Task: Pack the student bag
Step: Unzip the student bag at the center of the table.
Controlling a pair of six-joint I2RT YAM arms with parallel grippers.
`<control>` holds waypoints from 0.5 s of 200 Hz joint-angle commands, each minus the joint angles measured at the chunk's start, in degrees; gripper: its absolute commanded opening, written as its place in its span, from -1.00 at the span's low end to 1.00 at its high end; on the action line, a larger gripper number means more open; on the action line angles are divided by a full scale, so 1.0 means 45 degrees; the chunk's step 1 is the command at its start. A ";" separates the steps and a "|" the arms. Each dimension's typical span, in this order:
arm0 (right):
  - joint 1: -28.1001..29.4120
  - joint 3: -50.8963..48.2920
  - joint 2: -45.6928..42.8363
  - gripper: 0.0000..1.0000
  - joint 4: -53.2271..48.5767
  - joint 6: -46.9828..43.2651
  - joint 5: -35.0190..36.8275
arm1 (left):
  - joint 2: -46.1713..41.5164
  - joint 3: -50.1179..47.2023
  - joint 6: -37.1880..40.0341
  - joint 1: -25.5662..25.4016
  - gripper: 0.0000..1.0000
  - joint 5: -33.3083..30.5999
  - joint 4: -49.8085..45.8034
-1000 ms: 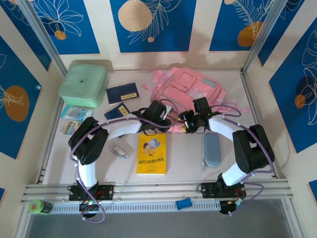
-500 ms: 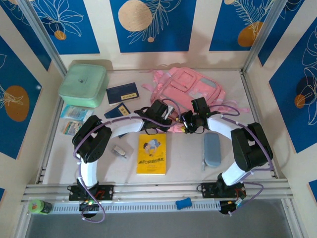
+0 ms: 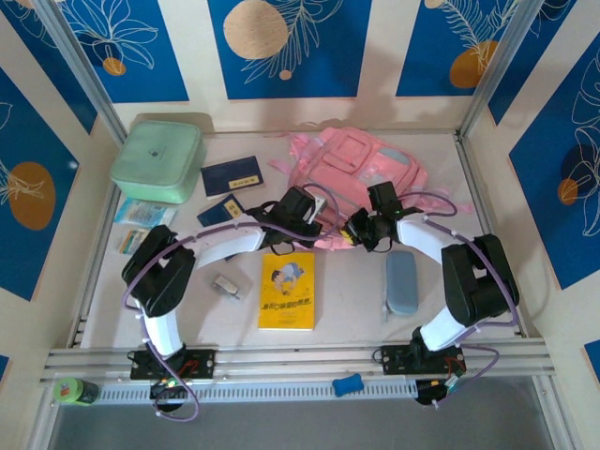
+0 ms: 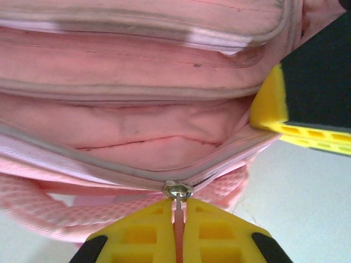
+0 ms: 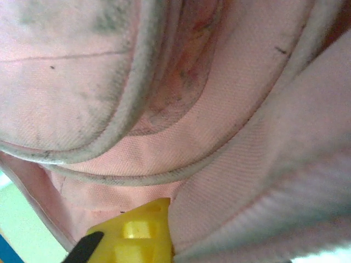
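Note:
The student bag (image 3: pixel 361 161) is a soft pink backpack lying at the back middle of the table. My left gripper (image 3: pixel 307 212) is at its near edge, shut on the pink zipper pull (image 4: pixel 179 219), just below the metal slider (image 4: pixel 178 190). The pocket mouth (image 4: pixel 148 137) gapes a little behind the zipper. My right gripper (image 3: pixel 360 232) is shut on the bag's near fabric edge. One of its yellow fingers (image 5: pixel 137 233) shows, and pink cloth (image 5: pixel 230 181) covers the other. That gripper's finger (image 4: pixel 269 107) also shows in the left wrist view.
A mint-green box (image 3: pixel 157 159) stands at the back left, with two dark blue booklets (image 3: pixel 232 176) beside it. A yellow book (image 3: pixel 288 289) lies in the middle front and a grey-blue pencil case (image 3: pixel 401 281) to its right. Small packets (image 3: pixel 142 213) lie at the left.
My left gripper kept its hold, my right gripper closed on the bag, and both shifted slightly. The left arm's elbow has swung to the left, and the bag's near edge has moved a little towards the back.

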 commanded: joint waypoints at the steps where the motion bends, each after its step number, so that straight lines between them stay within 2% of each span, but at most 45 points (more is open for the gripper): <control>1: -0.1120 -0.0031 -0.0703 -0.91 -0.1138 -0.1815 0.0807 | -0.1003 -0.0642 -0.0193 0.0191 -1.00 -0.1038 -0.0840; 43: -0.3105 0.0303 -0.1281 -0.97 -0.1827 -0.3760 0.0239 | -0.1139 -0.0966 -0.0162 0.0450 -1.00 -0.0911 -0.1262; 65: -0.3791 0.0869 -0.1041 -0.96 -0.1952 -0.4359 -0.0512 | -0.1014 -0.0864 -0.0607 0.0437 -1.00 -0.0125 -0.0885; 86: -0.3841 0.1345 -0.1038 -0.72 -0.2581 -0.4720 -0.1021 | -0.0976 -0.0715 -0.1142 0.0288 -1.00 0.0499 -0.0182; 100: -0.3774 0.1123 -0.1408 -0.39 -0.2650 -0.4632 -0.1800 | -0.0922 -0.0484 -0.1233 0.0149 -1.00 0.0557 0.0027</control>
